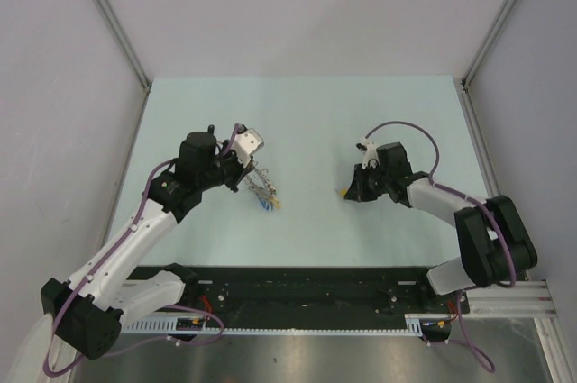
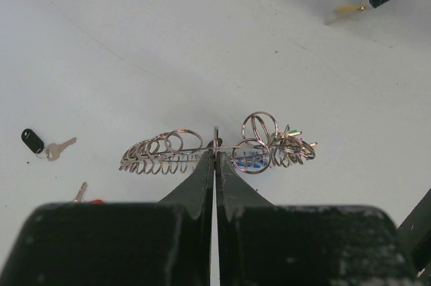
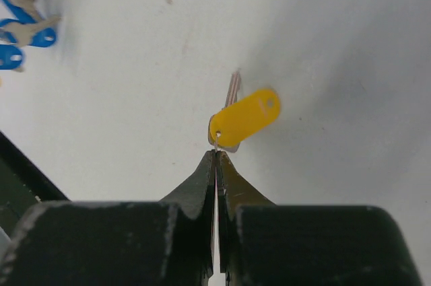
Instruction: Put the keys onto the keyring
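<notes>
My left gripper [image 1: 243, 176] [image 2: 216, 153] is shut on the thin wire of the keyring [image 2: 202, 148], which is held edge-on and fringed with small rings and blue and green tags; the keyring hangs below it in the top view [image 1: 263, 194]. My right gripper [image 1: 350, 192] [image 3: 216, 153] is shut on the small ring of the yellow key [image 3: 246, 118], which it holds just above the table; the key also shows in the top view [image 1: 342, 192]. The black key [image 2: 31, 140] and the red key [image 2: 91, 200] lie on the table left of the left gripper.
Blue-tagged keys [image 3: 23, 27] of the keyring show at the right wrist view's top left. The pale table [image 1: 306, 122] has walls at the back and both sides. A black rail [image 1: 297, 288] runs along the near edge.
</notes>
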